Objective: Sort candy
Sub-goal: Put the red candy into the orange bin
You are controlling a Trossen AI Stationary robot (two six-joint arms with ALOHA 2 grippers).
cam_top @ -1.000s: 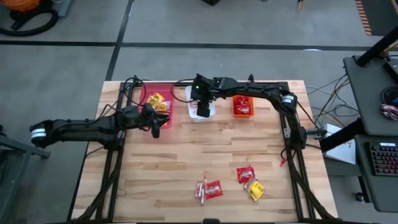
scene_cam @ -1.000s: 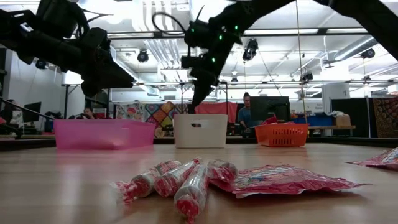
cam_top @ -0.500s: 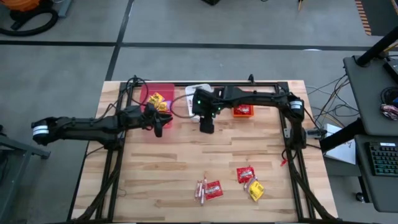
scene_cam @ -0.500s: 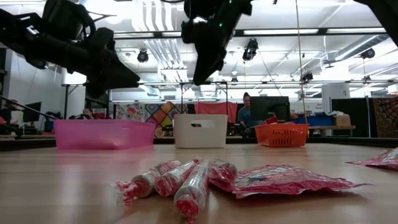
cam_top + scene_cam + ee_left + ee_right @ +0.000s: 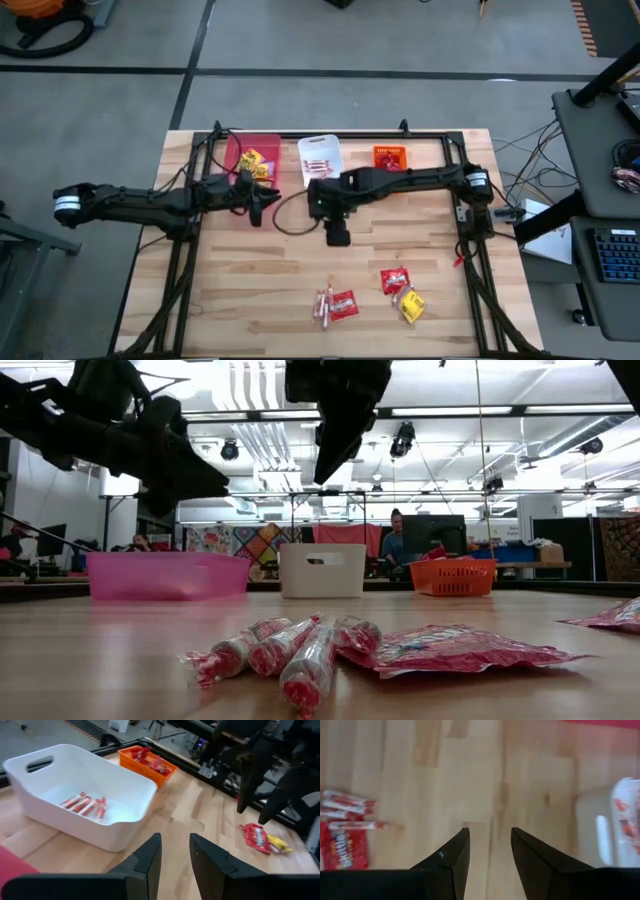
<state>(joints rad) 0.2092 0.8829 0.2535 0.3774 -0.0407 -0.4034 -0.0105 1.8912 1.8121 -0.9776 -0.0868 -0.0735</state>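
Loose candy lies near the table's front edge: pinkish-red sticks (image 5: pixel 323 303) beside a red packet (image 5: pixel 344 305), and to the right another red packet (image 5: pixel 394 280) and a yellow packet (image 5: pixel 412 308). My right gripper (image 5: pixel 339 238) hangs open above the middle of the table, pointing steeply down, with bare wood between its fingers (image 5: pixel 489 832); the sticks (image 5: pixel 350 812) lie ahead of it. My left gripper (image 5: pixel 258 210) stands open and empty (image 5: pixel 175 840) in front of the pink bin (image 5: pixel 255 160), pointing toward the white bin (image 5: pixel 75 795).
Three bins stand in a row along the far edge: pink with yellow packets, white (image 5: pixel 320 158) with sticks (image 5: pixel 85 804), orange (image 5: pixel 391 158) with red packets. A dark cable (image 5: pixel 290 215) loops over the wood between the two grippers. People sit in the room behind the table (image 5: pixel 395 540).
My right gripper has swung from above the white bin toward the table's near edge and now hangs over the middle of the table, tipped more steeply down. The white bin, covered by it before, now shows in the high view.
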